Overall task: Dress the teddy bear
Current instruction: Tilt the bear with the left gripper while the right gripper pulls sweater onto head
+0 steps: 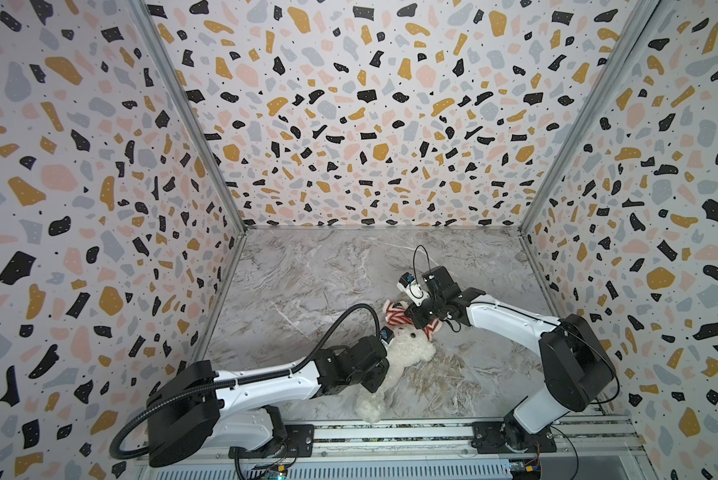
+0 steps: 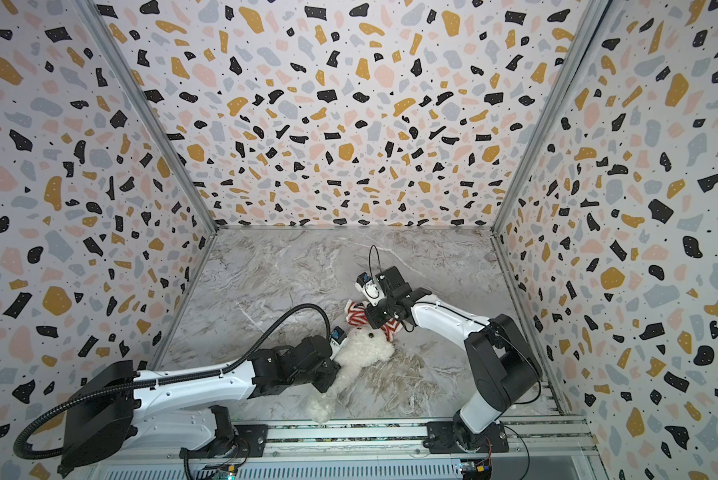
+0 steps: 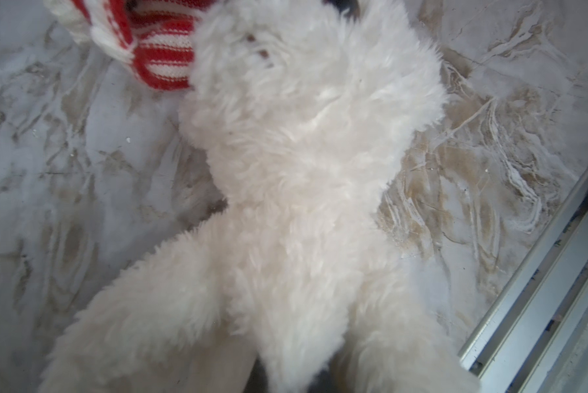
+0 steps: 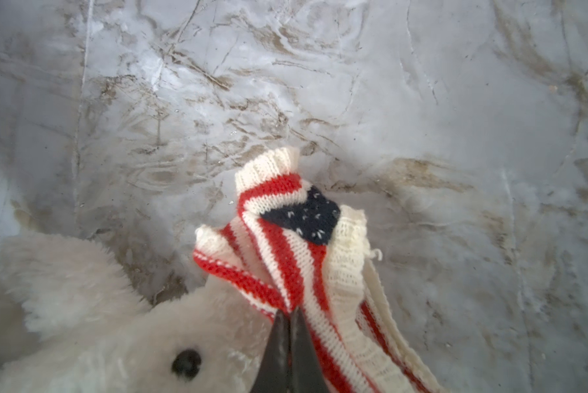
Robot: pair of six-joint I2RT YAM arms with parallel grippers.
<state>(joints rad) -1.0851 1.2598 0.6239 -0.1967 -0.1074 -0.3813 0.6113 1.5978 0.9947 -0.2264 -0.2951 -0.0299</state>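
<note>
- While the right claw is pinched tight on a fold of the red-and-white striped knitted sweater with a navy flecked patch, the garment hangs bunched just beside the head of the small fluffy cream-white teddy bear, not over it.
- Its partner, the left claw, is pressed against the bear's lower body; its jaws are buried in fur, so I cannot tell how far they are parted, but they most likely hold a pinch of it.
- Judging by this, the step in hand is bringing the sweater's opening to the head. Next the hem must be spread and drawn over the ears while the bear is pinned.
- Lying on the grey marble counter, the bear has its head towards the back and its legs at the front metal rail.
- Nothing else sits nearby; the crumpled knit itself is the likely obstacle.
</note>
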